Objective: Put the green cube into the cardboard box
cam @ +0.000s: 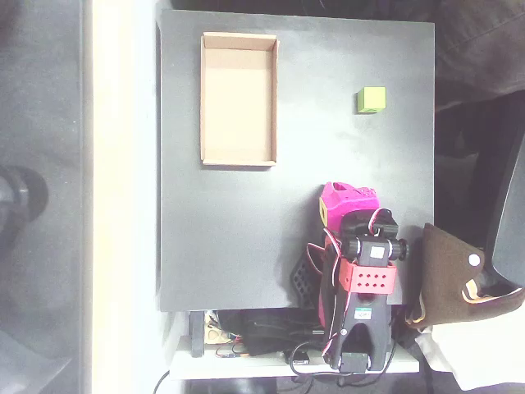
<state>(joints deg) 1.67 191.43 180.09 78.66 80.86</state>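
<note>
Folded back on itself at the lower right of the overhead view, the arm (361, 279) is standing closest to the lens, showing a magenta shell, black motor housings and a red perforated bracket, with white and red wiring looping around the joints. Its gripper (344, 201) is pointing toward the top of the picture and is resting over the dark board; a small yellow patch is showing on its left flank. Whether the claw is wide or narrow cannot be told, since the fingers are lying hidden beneath the magenta shell.

No readable writing, brand or label is appearing on any item.

Lying at the upper left of the board, the cardboard box (239, 156) is presenting as a shallow tan rectangular tray with low walls and no lid, its long side running top to bottom. Nothing is sitting inside it; only its plain floor is showing.

Sitting at the upper right of the board, the green cube (371, 100) is matte and yellow-green, well apart from the box and from the gripper, and touching neither.

Supporting all three, the table (221, 238) is showing a flat, dark grey, matte rectangular surface.

Resting just off the board's right edge, a brown leather-like pouch (455, 275) is lying beside the arm.
</note>
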